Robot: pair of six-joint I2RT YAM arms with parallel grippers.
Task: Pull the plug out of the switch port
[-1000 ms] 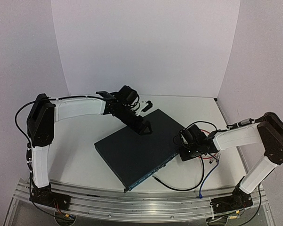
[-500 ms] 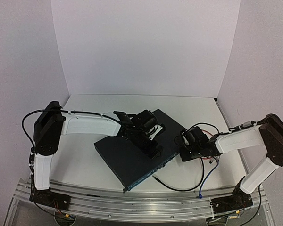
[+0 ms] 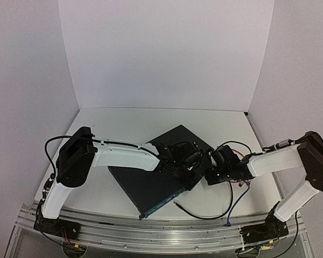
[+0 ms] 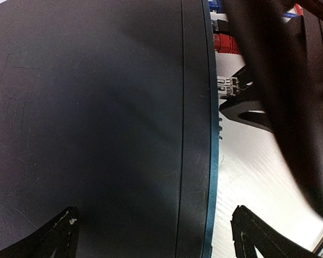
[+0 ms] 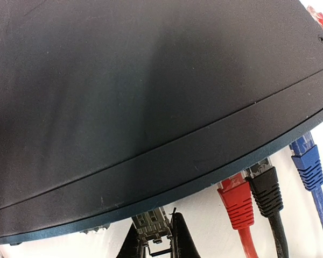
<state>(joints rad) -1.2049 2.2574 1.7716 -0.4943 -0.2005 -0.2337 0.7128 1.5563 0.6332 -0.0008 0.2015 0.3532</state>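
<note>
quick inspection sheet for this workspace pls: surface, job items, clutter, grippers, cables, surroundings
surface: white table, carrying the switch and cables
job's things: switch lies flat, turned at an angle; metal plug sits in its port face
clutter: small loose metal piece on the table by the blue cable
grippers: left gripper open over the switch's top edge; right gripper has a finger close on each side of the metal plug, grip not confirmed
cables: red plug, black plug and blue plug seated side by side; black cable loops across the table
surroundings: white backdrop panels; aluminium rail at the near edge
</note>
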